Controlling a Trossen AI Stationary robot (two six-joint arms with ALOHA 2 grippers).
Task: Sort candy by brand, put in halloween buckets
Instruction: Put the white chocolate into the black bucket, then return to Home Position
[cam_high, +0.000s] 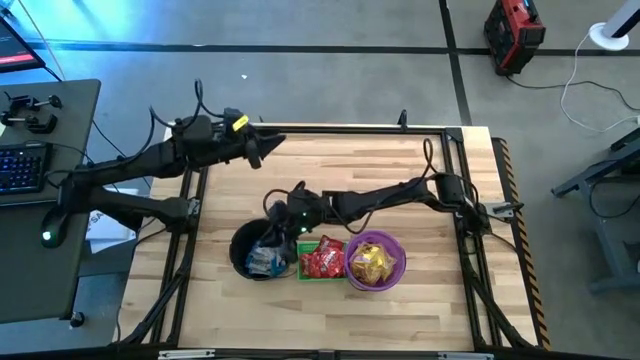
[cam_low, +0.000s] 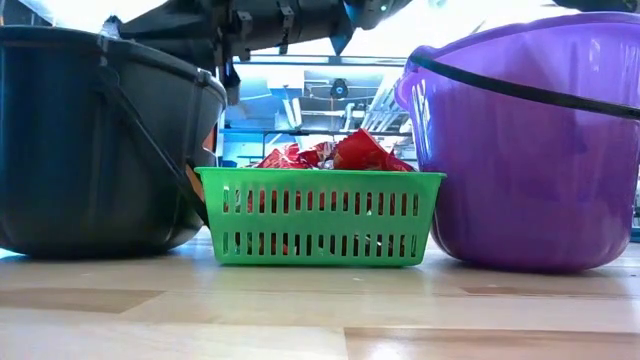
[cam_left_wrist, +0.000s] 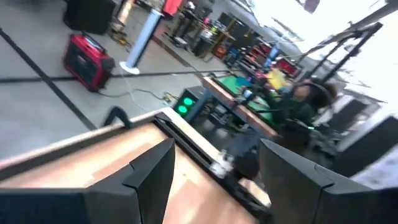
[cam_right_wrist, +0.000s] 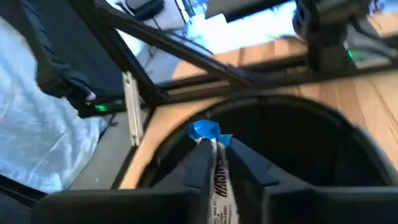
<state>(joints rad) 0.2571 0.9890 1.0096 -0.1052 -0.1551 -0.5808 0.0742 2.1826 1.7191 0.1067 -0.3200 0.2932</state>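
On the candy (cam_right_wrist: 216, 177) in my right gripper (cam_right_wrist: 217, 163) I see dark lettering, too blurred to read; nothing else legible.

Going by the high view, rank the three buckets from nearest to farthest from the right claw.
The right claw hangs at the black pail's rim, a blue-and-white candy between its fingers.
1. Black pail: directly under the claw, leftmost of the row.
2. Green basket: middle of the row, beside the pail.
3. Purple bucket: right end of the row.
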